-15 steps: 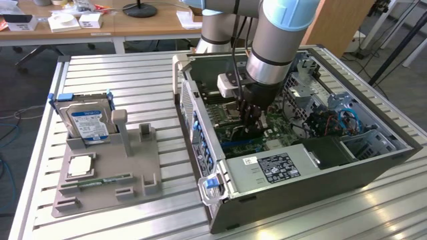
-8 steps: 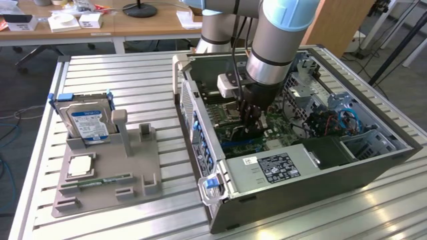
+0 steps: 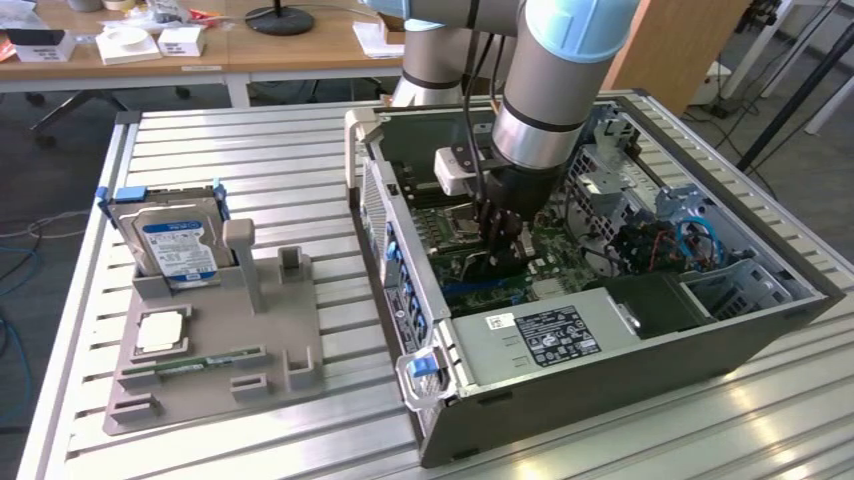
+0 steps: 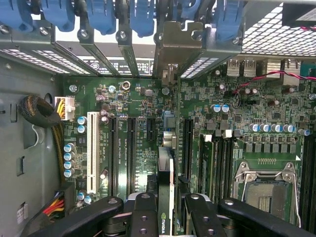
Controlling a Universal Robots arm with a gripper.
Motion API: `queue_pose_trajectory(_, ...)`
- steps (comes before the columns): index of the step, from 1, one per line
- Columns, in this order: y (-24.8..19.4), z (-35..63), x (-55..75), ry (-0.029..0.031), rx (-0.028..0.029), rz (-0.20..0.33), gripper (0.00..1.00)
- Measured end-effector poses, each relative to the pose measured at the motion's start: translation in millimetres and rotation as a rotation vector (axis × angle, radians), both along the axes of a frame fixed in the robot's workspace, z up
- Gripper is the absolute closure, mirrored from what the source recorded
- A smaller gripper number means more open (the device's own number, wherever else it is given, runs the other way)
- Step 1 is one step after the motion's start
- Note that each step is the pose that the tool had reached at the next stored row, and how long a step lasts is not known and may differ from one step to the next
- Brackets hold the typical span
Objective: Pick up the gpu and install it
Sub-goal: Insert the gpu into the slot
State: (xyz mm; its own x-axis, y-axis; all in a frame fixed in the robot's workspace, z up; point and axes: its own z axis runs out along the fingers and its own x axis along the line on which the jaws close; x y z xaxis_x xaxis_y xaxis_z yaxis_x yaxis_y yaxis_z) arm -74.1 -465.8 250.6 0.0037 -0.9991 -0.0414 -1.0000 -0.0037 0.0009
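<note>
Nearest the wrist camera, I see the black jaws of the gripper [image 4: 166, 217] closed on the gpu [image 4: 166, 163], which shows edge-on as a thin card running away from the lens. Its silvery bracket [image 4: 175, 49] stands at the far end, against the row of rear slot covers [image 4: 106, 52] and blue retaining clips [image 4: 143, 17]. Beneath the card lies the green motherboard [image 4: 232, 138], with dark expansion slots [image 4: 132, 153] on either side and a white slot [image 4: 93, 150] further off. I cannot tell for certain whether the card's lower edge is seated in its slot or held just above it.

In the exterior view, I see the arm [image 3: 554, 90] reaching down into the open computer case [image 3: 601, 300], which lies on its side on the slatted metal surface [image 3: 240, 150]. To the exterior view's left, a grey fixture tray [image 3: 214, 350] holds a hard drive [image 3: 178, 245] upright and a memory stick [image 3: 200, 362] lying flat.
</note>
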Motion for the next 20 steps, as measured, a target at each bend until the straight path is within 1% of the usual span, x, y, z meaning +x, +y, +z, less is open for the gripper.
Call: queue_pose_trajectory(20,0.0,-1.5,0.0,-0.0002,0.0001,-0.010,0.74)
